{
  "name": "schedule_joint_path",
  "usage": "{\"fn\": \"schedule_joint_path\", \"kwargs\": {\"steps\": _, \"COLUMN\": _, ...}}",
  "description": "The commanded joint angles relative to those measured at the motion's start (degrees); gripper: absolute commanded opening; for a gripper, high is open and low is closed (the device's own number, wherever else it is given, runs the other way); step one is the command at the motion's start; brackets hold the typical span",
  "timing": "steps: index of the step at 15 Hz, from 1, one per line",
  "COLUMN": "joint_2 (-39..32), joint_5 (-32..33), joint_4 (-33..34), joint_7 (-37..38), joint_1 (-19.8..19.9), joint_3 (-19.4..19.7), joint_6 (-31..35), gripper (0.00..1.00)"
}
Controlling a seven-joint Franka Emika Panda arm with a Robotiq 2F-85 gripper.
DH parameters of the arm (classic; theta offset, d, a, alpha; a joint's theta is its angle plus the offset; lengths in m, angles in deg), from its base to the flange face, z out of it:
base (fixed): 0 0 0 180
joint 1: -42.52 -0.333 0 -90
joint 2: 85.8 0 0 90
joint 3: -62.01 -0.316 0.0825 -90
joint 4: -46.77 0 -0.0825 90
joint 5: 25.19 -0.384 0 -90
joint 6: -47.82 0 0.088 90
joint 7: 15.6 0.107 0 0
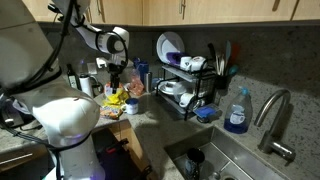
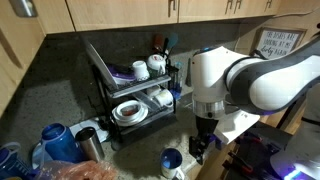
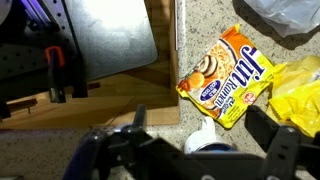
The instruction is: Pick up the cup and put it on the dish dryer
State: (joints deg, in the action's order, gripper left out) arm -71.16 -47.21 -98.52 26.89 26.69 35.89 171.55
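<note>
The cup (image 3: 203,143) is white with a blue inside and stands on the speckled counter; it also shows in an exterior view (image 2: 172,160). My gripper (image 3: 205,125) is open, its two black fingers spread wide on either side of the cup and just above it. The gripper shows in both exterior views (image 2: 202,143) (image 1: 117,78). The dish dryer (image 1: 186,82) is a black two-tier wire rack with white plates, bowls and utensils; it stands against the back wall, well away from the gripper, and also shows in the other exterior view (image 2: 130,92).
An orange ramen packet (image 3: 228,72) and a yellow bag (image 3: 297,95) lie just beyond the cup. An open wooden cabinet space with my metal mount in it lies beside them. The steel sink (image 1: 245,160), faucet (image 1: 275,115) and a blue soap bottle (image 1: 237,110) are past the rack.
</note>
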Motion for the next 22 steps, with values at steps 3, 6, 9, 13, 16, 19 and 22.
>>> {"fn": "schedule_joint_path", "kwargs": {"steps": 3, "joint_2": -7.50, "joint_5": -0.86, "joint_4": -0.18, "joint_7": 3.96, "joint_1": -3.10, "joint_3": 0.02, "joint_6": 8.08, "gripper": 1.00}}
{"fn": "schedule_joint_path", "kwargs": {"steps": 6, "joint_2": -11.10, "joint_5": 0.00, "joint_4": -0.29, "joint_7": 4.44, "joint_1": -4.40, "joint_3": 0.13, "joint_6": 12.63, "gripper": 1.00}}
{"fn": "schedule_joint_path", "kwargs": {"steps": 9, "joint_2": -14.52, "joint_5": 2.14, "joint_4": -0.14, "joint_7": 5.62, "joint_1": -5.40, "joint_3": 0.28, "joint_6": 17.45, "gripper": 1.00}}
{"fn": "schedule_joint_path", "kwargs": {"steps": 13, "joint_2": -18.72, "joint_5": 9.36, "joint_4": -0.01, "joint_7": 9.24, "joint_1": -6.55, "joint_3": 1.20, "joint_6": 22.14, "gripper": 1.00}}
{"fn": "schedule_joint_path", "kwargs": {"steps": 16, "joint_2": -21.41, "joint_5": 16.57, "joint_4": 0.07, "joint_7": 13.73, "joint_1": -7.73, "joint_3": 2.50, "joint_6": 25.55, "gripper": 1.00}}
{"fn": "schedule_joint_path", "kwargs": {"steps": 19, "joint_2": -23.79, "joint_5": 23.96, "joint_4": 0.79, "joint_7": 19.79, "joint_1": -9.60, "joint_3": 4.70, "joint_6": 28.46, "gripper": 1.00}}
{"fn": "schedule_joint_path", "kwargs": {"steps": 22, "joint_2": -25.50, "joint_5": 30.92, "joint_4": 1.80, "joint_7": 26.06, "joint_1": -11.69, "joint_3": 7.46, "joint_6": 29.79, "gripper": 1.00}}
